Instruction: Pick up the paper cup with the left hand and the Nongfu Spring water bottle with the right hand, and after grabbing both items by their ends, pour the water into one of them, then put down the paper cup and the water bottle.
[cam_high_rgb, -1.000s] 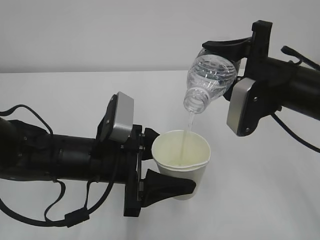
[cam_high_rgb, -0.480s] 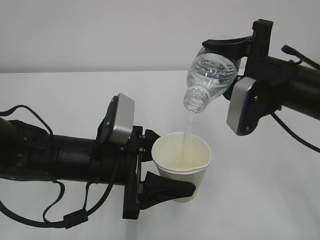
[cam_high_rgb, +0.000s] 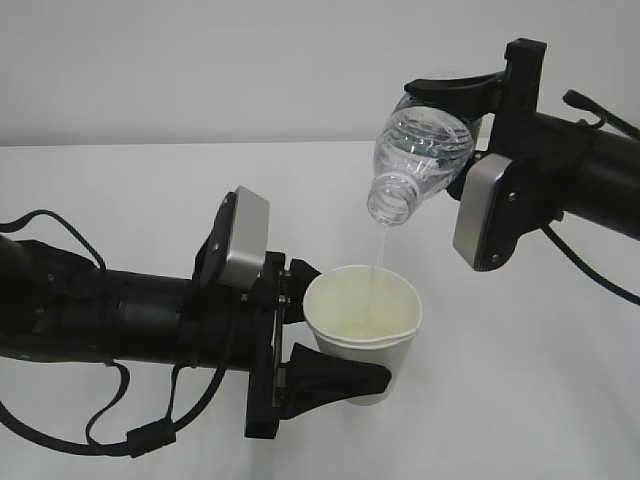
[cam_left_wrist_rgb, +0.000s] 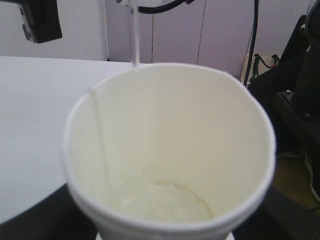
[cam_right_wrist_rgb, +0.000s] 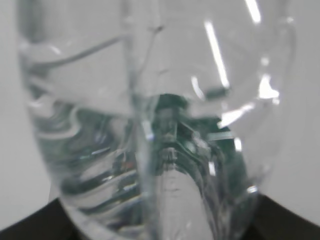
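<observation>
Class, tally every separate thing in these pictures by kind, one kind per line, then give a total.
Paper cup: 1
Water bottle: 1
Robot arm with end effector: 2 (left, right)
Table: 1
Total: 5

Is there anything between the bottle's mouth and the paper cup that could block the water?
Nothing visible. The water falls as a thin stream from the tipped Nongfu Spring water bottle straight into the open paper cup.

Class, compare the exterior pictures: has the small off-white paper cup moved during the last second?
Yes, slightly. The off-white paper cup has sunk a little lower against the back edge of the white table, staying under the clear plastic bottle.
</observation>
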